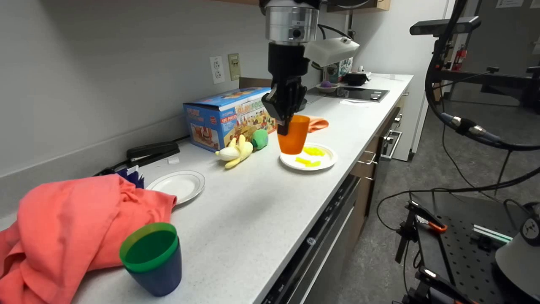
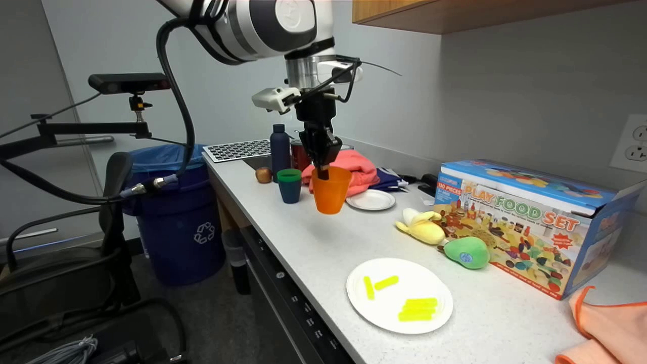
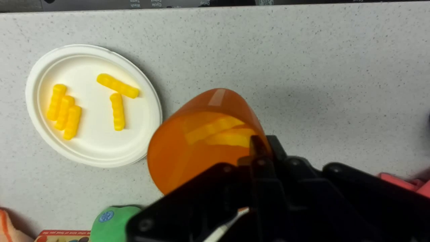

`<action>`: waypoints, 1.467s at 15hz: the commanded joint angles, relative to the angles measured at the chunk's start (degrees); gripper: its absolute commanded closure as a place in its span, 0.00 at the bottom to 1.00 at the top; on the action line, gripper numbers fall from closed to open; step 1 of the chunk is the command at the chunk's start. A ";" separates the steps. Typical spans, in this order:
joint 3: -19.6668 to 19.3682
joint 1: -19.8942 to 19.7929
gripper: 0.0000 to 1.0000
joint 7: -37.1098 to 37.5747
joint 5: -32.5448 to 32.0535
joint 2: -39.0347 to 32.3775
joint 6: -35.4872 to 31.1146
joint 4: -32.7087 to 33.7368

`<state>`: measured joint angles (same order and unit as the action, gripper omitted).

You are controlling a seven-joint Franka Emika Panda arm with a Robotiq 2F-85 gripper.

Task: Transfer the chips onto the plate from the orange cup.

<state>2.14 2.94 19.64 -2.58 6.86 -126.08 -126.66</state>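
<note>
My pincer [image 2: 323, 173] grips the orange cup [image 2: 332, 194] by its wall; chips [image 3: 231, 138] inside, five more on the plate [image 3: 95, 107].

Fingers [image 2: 322, 172] hold orange cup [image 2: 333, 193]; chips [image 2: 418, 304] on plate [image 2: 383, 306].

Soft shadows on the bright counter [image 3: 322, 60], a dark, blurry gripper [image 3: 264, 148] in the wrist view

Black gripper [image 3: 266, 144], a see-through orange cup [image 2: 331, 196] in its jaws, chips [image 3: 229, 138] inside probably yellow; below the jaws, grey-speckled pale counter [image 3: 309, 57]; off to their side, yellow chips [image 3: 118, 112], white plate [image 3: 95, 143]
</note>
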 commanded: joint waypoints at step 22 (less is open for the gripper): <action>-6.70 -4.66 0.99 -13.34 24.01 -3.19 4.93 4.60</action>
<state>-3.02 -0.10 10.64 16.62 5.12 -124.74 -125.19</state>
